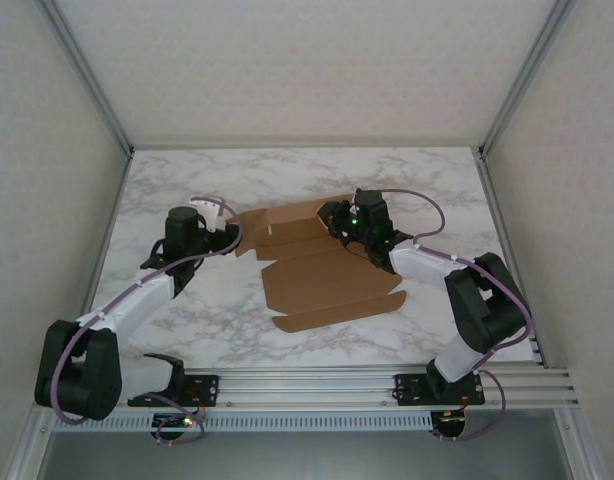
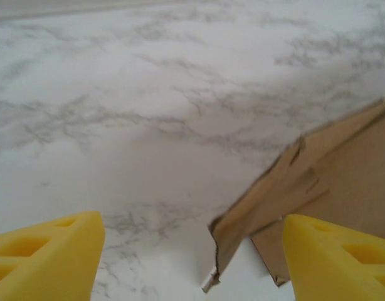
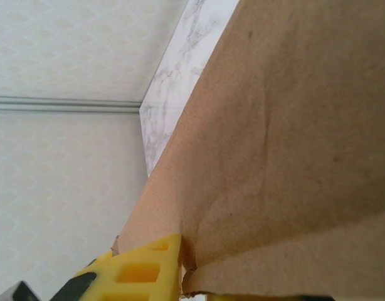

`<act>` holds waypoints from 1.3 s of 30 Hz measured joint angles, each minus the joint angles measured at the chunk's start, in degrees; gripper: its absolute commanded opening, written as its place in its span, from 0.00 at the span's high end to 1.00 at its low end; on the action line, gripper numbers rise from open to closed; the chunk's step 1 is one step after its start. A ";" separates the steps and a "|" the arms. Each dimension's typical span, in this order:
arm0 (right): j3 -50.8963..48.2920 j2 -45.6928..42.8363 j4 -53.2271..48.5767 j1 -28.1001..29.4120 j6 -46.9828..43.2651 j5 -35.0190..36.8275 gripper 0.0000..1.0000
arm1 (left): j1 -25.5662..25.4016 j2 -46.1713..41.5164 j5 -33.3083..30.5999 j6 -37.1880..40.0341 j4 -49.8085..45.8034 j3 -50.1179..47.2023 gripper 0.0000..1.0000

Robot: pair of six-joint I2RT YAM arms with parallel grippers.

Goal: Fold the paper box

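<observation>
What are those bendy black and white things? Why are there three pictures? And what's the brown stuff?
Those are two robot arms bolted to a marble table. One picture looks down from above. The other two come from small cameras on the wrists, so you see yellow fingers up close. The brown thing is a paper box, mostly flat cardboard with its far side lifted. The right hand pinches a raised flap. The left hand is open, with a cardboard corner between its fingers, not squeezed.
</observation>
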 measured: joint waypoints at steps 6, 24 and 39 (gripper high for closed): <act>0.00 0.00 -0.07 0.00 0.00 0.00 0.85 | 0.33 4.24 5.88 1.38 2.56 -0.02 0.37; 0.42 0.00 -0.44 1.27 0.04 0.00 0.85 | -2.84 6.67 2.62 -6.47 5.73 0.28 0.85; 1.29 0.02 -3.06 1.33 -0.02 1.60 0.85 | -13.20 7.91 -12.17 -17.84 9.22 0.28 0.74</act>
